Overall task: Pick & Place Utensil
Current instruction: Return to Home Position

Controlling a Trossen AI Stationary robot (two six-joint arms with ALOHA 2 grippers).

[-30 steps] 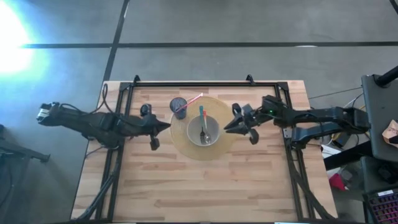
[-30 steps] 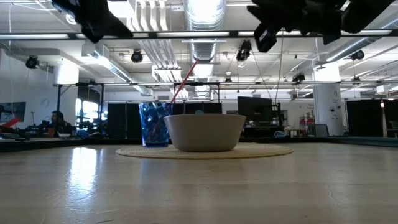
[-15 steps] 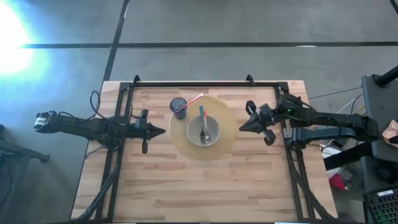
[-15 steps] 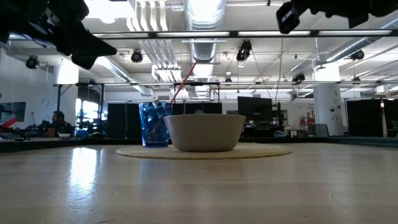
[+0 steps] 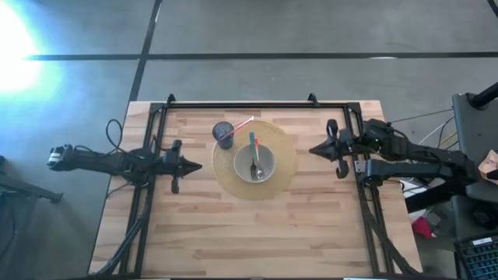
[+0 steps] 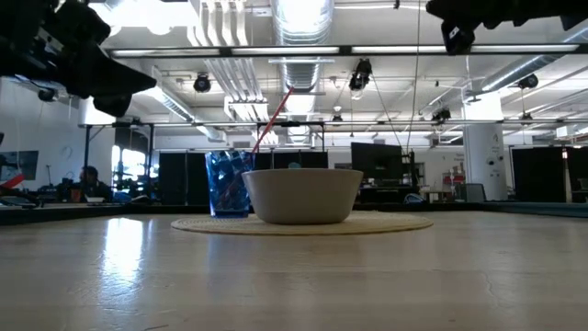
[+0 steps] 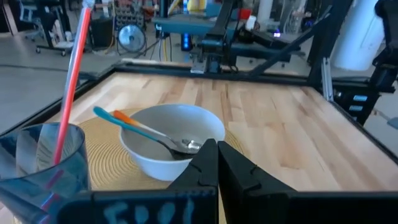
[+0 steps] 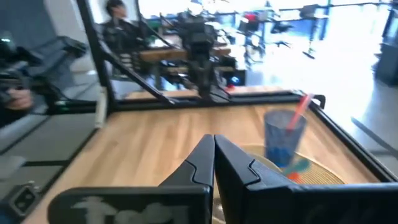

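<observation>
A white bowl (image 5: 254, 163) stands on a round woven mat (image 5: 285, 159) at the table's middle. A teal-handled utensil (image 5: 253, 145) and an orange-handled one (image 7: 122, 116) lie in it, metal ends on the bowl's bottom and handles leaning on its far rim. A blue cup (image 5: 224, 132) with a red straw (image 5: 243, 125) stands on the mat's far left part. My left gripper (image 5: 199, 165) hovers shut left of the mat, pointing level at the bowl. My right gripper (image 5: 313, 149) hovers shut right of the mat, also pointing at the bowl. Neither holds anything.
A black frame rail (image 5: 241, 104) runs along the table's far edge, with side rails under both arms. Bare wood (image 5: 249, 233) fills the near half of the table. Beyond the table lies an open room with desks and people far off.
Both grippers have drawn back from the bowl. The left one has gone toward the table's left edge and sunk lower. The right one has gone toward the right edge and risen slightly. Bowl, utensils and cup have stayed where they were.
</observation>
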